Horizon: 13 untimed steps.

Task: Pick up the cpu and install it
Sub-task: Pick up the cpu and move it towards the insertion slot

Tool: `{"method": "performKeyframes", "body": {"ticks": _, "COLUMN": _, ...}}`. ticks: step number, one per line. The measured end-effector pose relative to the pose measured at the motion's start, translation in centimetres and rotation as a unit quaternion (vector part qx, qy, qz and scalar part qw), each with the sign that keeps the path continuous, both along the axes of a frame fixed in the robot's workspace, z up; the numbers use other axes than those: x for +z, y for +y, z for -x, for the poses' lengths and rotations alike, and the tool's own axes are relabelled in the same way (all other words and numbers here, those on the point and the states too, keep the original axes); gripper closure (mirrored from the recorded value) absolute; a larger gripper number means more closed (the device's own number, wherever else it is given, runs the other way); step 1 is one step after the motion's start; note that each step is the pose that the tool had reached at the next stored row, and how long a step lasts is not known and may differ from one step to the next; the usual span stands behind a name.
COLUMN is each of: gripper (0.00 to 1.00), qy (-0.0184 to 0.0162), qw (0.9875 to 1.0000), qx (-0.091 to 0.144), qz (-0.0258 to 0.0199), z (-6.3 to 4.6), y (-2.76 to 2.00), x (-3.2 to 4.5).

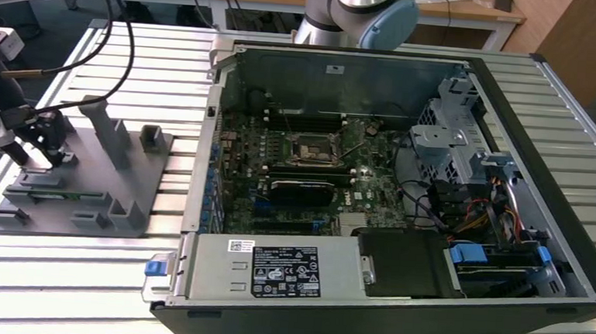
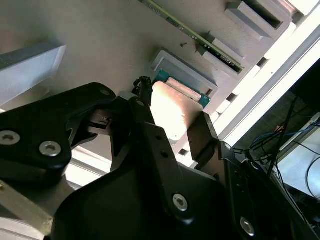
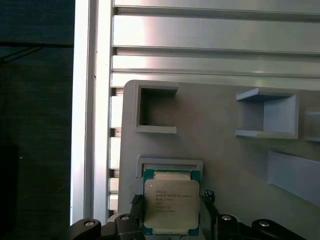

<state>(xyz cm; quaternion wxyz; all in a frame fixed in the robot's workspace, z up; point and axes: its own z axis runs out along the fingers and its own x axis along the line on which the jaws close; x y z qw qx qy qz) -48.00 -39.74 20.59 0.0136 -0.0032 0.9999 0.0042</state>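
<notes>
First wrist view: the hand (image 3: 172,201) pinches the cpu (image 3: 171,206) (seated in its grey tray (image 3: 225,150)).

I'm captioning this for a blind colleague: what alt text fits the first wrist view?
The cpu, silvery top up, lies in a shallow recess of the grey fixture tray, with the gripper straddling it. Beyond the tray runs a slatted metal table.

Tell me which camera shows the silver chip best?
The first wrist view: the cpu faces it squarely. The second wrist view shows it slanted, glared, partly behind the gripper. In the exterior view it is too small to tell.
</notes>
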Motion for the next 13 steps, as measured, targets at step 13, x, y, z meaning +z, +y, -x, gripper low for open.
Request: {"method": "performKeyframes", "body": {"ticks": 13, "gripper": 0.47, "qy": 0.0000, "qw": 1.0000, "qx": 0.000, "qz": 0.0000, "z": 0.00, "y": 0.00, "x": 0.60}}
